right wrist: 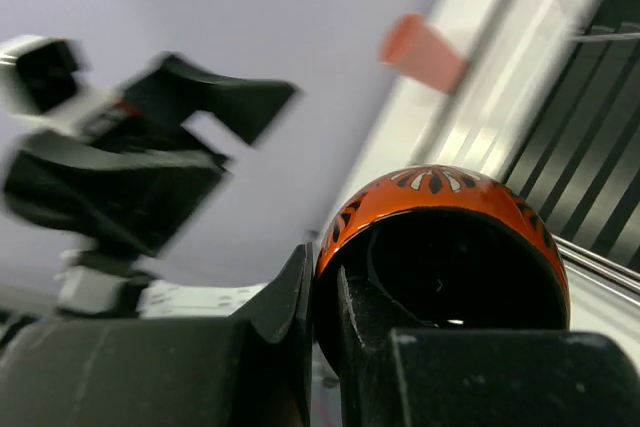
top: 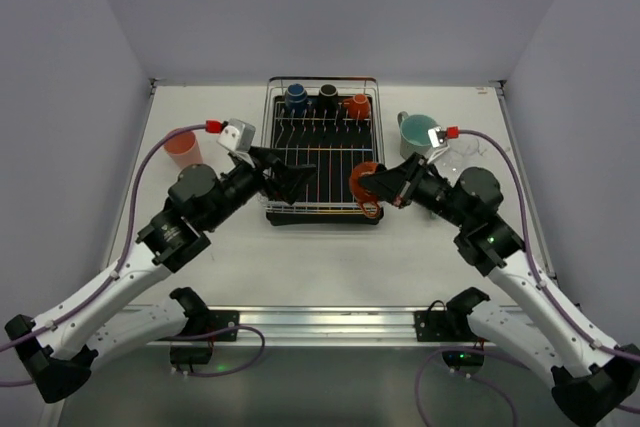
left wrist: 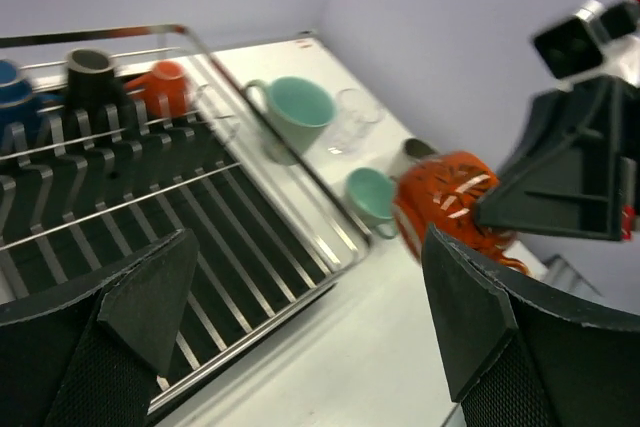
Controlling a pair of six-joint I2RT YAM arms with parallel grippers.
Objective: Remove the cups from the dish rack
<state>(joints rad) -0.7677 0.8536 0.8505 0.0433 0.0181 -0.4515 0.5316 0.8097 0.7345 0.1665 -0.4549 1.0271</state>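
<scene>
Clamping patterned orange cup (right wrist: 440, 209), right gripper (right wrist: 326, 299) hiding rim

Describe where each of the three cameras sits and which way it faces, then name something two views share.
Top external: above and behind the arms, looking down on the dish rack; both arms show, bases at the bottom.
Left wrist: on the left arm, looking across the rack's right edge; its open left gripper frames the view.
Right wrist: on the right arm, facing the left arm; the right gripper pinches the orange patterned cup by its rim.
Shared: both wrist views show that cup.
</scene>
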